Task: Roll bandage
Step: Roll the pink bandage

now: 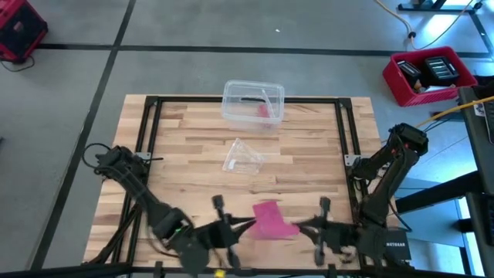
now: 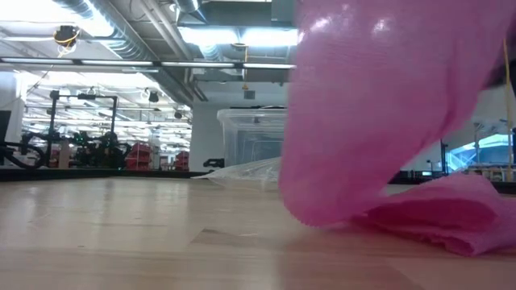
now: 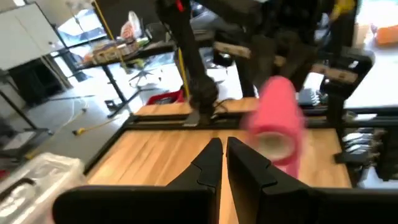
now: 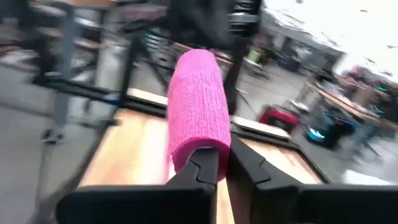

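The pink bandage [image 1: 270, 218] is near the table's front edge, between my two grippers. Most of it is rolled into a thick cylinder [image 4: 198, 112]. A loose pink tail [image 2: 443, 213] lies crumpled on the wood. My right gripper [image 4: 216, 158] comes from the table's right and is shut on the roll. My left gripper [image 3: 221, 155] comes from the left and is shut and empty. The roll's open end [image 3: 273, 142] faces it, a little off to one side. My right gripper pinches the roll's near end [image 4: 200, 144] between its two fingers. The fingers come level from the table's right and lie along the roll, which sticks out past the fingertips toward the left gripper. The roll is held above the table, and its tail [image 2: 451, 217] rests slack on the wood.
A clear plastic box [image 1: 253, 103] stands at the table's far edge, with a crumpled clear wrapper [image 1: 243, 157] at mid-table. Black frame rails [image 1: 150, 127] run along the table's left and right sides. Bare wood lies between the wrapper and the bandage.
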